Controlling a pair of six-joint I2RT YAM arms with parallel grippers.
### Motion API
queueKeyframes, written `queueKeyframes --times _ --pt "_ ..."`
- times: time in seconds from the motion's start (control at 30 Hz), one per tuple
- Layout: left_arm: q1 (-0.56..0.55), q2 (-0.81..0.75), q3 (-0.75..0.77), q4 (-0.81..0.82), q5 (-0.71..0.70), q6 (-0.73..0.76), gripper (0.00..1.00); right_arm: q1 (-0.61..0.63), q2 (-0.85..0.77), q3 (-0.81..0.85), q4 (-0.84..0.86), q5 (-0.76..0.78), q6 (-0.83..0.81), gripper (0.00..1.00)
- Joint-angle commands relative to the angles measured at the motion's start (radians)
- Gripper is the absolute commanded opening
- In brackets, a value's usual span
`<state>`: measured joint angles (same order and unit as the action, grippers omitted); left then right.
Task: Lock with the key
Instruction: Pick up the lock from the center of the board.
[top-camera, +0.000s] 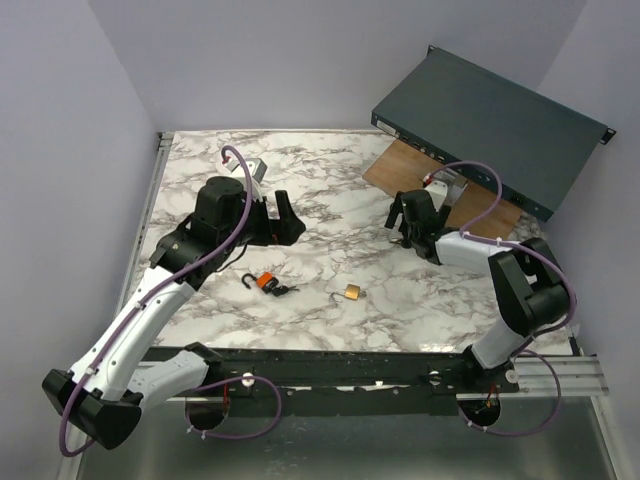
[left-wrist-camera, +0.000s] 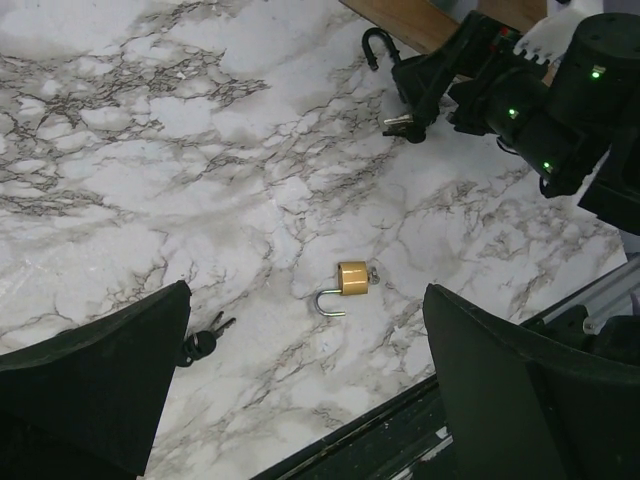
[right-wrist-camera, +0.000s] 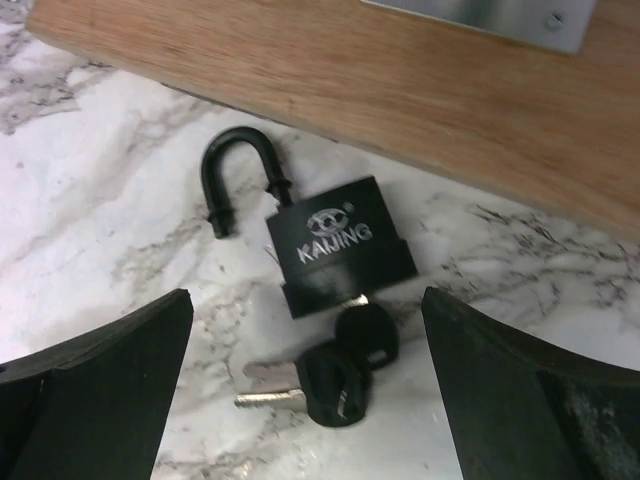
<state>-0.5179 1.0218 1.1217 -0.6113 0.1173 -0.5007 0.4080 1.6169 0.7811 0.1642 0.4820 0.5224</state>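
Right claw: jaws spread wide, holding nothing. It hangs low over the black padlock, which shows between the two fingers with neither one touching it.

Black padlock: lies flat on the counter, silver lettering face up. The shackle is open, with its free end clear of the body. A black-headed key sits at the keyway end of the body. How far it is pushed in, I cannot tell. A second key lies beside it, blade bare on the marble.

Just past the shackle is the edge of a wooden board. In the top view the board runs under a dark metal box at the far right corner.

Left claw: also open and empty, held above the counter's left-centre, well apart from the right claw.

Brass padlock: small, on its side, shackle open. It lies in the gap between the left claw's fingers as the wrist camera sees it, and near the front edge between the arms in the top view.

Orange padlock: left of the brass one, black shackle open, dark keys touching it. It is near the left claw and not gripped.
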Motion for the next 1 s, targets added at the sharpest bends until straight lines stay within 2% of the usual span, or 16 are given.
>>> queueKeyframes --times 0.0,0.17,0.3,0.5,0.73,0.83,0.97 --pt "0.015 -0.042 0.029 -0.018 0.051 -0.006 0.98 -0.011 0.083 0.067 0.050 0.013 -0.067 0.99" --pt "0.025 -0.057 0.033 -0.032 0.062 0.000 0.99 -0.021 0.152 0.128 0.020 -0.001 -0.093 0.96" --pt "0.030 -0.075 0.038 -0.048 0.067 0.002 0.99 -0.022 0.189 0.202 -0.082 0.008 -0.091 0.96" --pt "0.041 -0.094 0.039 -0.048 0.094 -0.007 0.98 -0.058 0.220 0.226 -0.135 -0.054 -0.077 0.94" --pt "0.044 -0.115 0.035 -0.043 0.112 -0.023 0.98 -0.074 0.245 0.274 -0.249 -0.050 -0.088 0.92" --pt "0.045 -0.117 0.033 -0.037 0.125 -0.033 0.98 -0.075 0.297 0.325 -0.321 -0.032 -0.109 0.90" --pt "0.046 -0.120 0.030 -0.030 0.128 -0.044 0.98 -0.077 0.307 0.328 -0.332 -0.057 -0.134 0.84"
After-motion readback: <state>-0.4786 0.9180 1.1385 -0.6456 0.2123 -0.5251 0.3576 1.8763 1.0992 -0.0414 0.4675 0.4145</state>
